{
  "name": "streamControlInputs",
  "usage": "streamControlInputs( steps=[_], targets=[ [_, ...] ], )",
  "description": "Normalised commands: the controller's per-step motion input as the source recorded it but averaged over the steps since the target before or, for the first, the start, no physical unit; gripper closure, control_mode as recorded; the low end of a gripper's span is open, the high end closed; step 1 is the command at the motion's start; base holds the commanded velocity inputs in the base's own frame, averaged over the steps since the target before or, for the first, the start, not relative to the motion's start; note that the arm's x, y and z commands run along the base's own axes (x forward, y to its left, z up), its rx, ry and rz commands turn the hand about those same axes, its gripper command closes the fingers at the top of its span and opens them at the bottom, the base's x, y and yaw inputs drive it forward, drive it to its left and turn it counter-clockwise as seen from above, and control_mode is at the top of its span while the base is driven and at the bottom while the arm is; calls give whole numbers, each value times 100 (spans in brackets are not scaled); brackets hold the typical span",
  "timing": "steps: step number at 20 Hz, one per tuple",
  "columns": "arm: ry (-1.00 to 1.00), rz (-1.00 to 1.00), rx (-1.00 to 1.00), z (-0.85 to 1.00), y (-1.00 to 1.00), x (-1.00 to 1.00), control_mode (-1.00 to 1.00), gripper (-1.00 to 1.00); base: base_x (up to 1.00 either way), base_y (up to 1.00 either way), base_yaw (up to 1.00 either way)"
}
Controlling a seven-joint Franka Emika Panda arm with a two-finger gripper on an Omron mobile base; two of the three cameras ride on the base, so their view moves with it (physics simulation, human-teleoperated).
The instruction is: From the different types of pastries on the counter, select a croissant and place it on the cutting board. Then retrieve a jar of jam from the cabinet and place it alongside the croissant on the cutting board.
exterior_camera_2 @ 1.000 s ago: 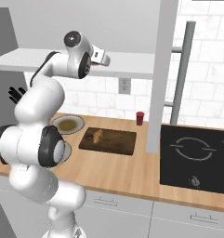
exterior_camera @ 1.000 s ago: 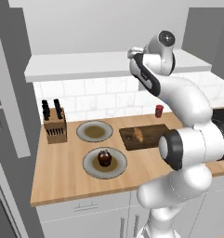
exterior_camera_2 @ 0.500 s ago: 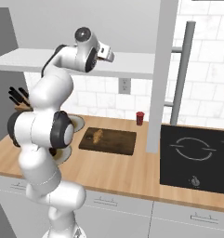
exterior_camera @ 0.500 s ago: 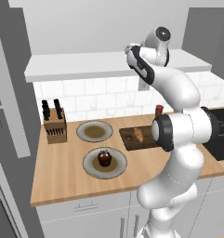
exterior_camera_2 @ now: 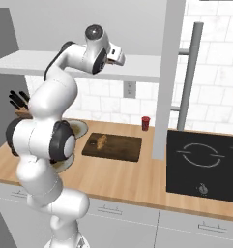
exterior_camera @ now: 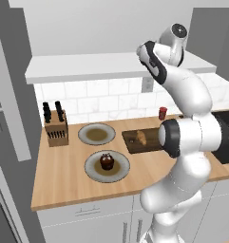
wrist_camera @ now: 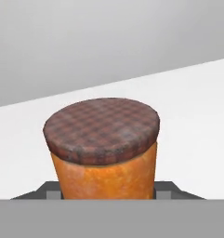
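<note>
A kitchen robot holds the jam, its task half finished. Nearest the camera on the counter (exterior_camera: 63, 180), the dark cupcake (exterior_camera: 106, 161) sits on a round plate (exterior_camera: 94, 172), well to the left of the cutting board (exterior_camera: 132, 141). On that board lies the croissant (exterior_camera: 142, 137), so the first half of the job appears done. Behind the front plate rests a second plate (exterior_camera: 96, 134), bare, with a knife block (exterior_camera: 55, 128) further left of the board and a small red canister (exterior_camera: 163, 113) behind it by the tiled wall. High above the board, the white arm stretches to the cabinet shelf (exterior_camera: 87, 69), where the gripper (wrist_camera: 104, 195) has the jar of jam (wrist_camera: 104, 146) between its dark fingers (wrist_camera: 47, 191), which flank the orange body on both sides just below the checked lid. They look pressed against the jar, which is lifted off the white shelf. What remains, by the look of it: carrying the jar down and setting it beside the croissant on the board.
</note>
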Motion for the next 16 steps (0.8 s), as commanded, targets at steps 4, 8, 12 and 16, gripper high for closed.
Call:
streamControlInputs(
  steps=[4,8,12,16],
  targets=[
    [-37,4,0,-4,-27,-100,-100,100,0,0,0],
    [-8,0,0,4,-3,-82,-100,100,0,0,0],
    [-1,0,0,6,3,-56,-100,100,0,0,0],
    [4,0,0,46,1,-83,-100,100,0,0,0]
  ],
)
